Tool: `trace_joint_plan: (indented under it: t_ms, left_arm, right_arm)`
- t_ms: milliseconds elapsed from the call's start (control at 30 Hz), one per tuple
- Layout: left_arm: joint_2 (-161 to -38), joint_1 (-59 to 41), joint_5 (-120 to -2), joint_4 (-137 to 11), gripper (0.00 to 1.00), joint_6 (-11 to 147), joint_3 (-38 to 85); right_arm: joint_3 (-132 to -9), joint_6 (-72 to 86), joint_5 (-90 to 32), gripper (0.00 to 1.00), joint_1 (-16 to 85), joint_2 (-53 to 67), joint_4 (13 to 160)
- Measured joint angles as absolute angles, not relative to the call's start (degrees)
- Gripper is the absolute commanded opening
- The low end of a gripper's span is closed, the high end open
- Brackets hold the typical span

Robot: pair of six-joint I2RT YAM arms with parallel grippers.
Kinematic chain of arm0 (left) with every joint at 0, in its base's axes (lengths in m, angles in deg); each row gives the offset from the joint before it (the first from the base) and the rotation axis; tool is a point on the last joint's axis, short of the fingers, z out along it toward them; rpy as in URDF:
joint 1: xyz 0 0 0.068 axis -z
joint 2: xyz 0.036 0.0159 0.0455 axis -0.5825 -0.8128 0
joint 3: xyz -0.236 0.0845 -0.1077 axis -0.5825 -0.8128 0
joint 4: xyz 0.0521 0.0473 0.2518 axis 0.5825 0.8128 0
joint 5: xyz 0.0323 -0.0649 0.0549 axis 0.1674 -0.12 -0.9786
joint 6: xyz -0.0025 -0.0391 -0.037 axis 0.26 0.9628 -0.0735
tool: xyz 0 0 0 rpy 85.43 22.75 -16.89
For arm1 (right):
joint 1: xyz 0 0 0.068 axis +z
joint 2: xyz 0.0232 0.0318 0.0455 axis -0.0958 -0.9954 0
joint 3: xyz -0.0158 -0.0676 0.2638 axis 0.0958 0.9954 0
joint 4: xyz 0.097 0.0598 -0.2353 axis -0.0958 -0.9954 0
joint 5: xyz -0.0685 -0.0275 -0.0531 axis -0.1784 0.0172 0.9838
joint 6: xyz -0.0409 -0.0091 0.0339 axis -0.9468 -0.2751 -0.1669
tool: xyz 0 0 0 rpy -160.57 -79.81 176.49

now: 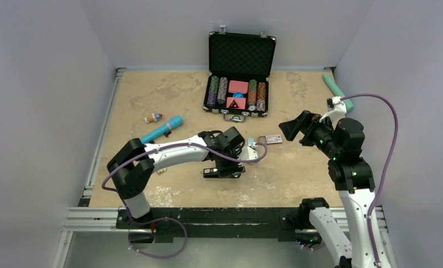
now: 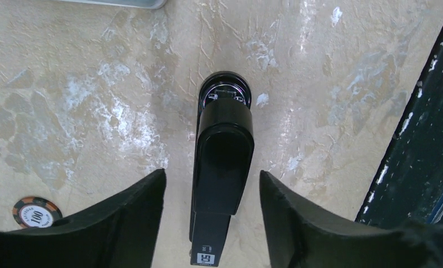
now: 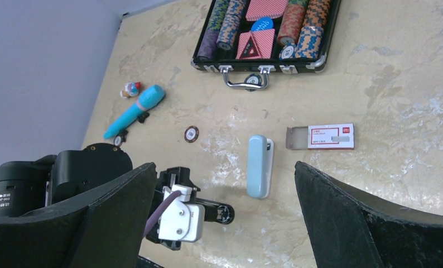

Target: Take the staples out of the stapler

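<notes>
**deskbot_fan:** Left to right: the left gripper (image 2: 212, 174) hangs over the black stapler (image 2: 222, 151), fingers (image 2: 135, 218) spread either side with a sliver of gap, not pinching. The stapler's flat on the table (image 2: 85, 84), with a poker chip (image 2: 37, 212) nearby.

**mo_77:** Staples?

**deskbot_fan:** Can't make them out. Further right a light blue stapler (image 3: 259, 166) lies flat, and the right gripper (image 3: 225, 166) is up in the air, spread wide, empty.
</notes>
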State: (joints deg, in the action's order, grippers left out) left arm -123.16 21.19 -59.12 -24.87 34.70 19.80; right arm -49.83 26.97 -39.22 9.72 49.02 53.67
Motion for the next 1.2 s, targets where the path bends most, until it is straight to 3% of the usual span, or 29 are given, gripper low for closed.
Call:
trace_joint_plan:
  t_ms: [100, 233, 500, 567, 900, 1200]
  left_arm:
    - [-123.1, 21.2, -59.9, -27.0, 0.77, 37.4, 18.4]
    - [-123.2, 21.2, -61.0, -27.9, 0.7, 40.6, 17.3]
    - [-124.6, 21.2, -61.5, -28.7, 0.08, 44.3, 17.7]
    - [-124.9, 21.2, -61.2, -28.3, 0.0, 44.6, 18.3]
    - [-125.1, 19.4, -58.8, -23.6, 0.0, 48.8, 22.5]
    - [-113.7, 10.4, -52.3, -20.3, 0.0, 60.1, 24.5]
  right_arm:
    - [-49.3, 27.2, -39.6, 0.99, 9.7, 49.0, 53.6]
    - [-49.0, 27.4, -40.2, 0.99, 9.7, 49.0, 53.7]
    - [-48.6, 27.4, -40.4, 0.99, 9.7, 49.0, 53.7]
    - [-48.6, 27.4, -40.4, 0.99, 9.7, 49.0, 53.7]
    - [-51.0, 28.0, -40.8, 0.96, 9.7, 45.9, 51.9]
    - [-58.1, 30.7, -43.5, 0.91, 9.7, 38.7, 50.6]
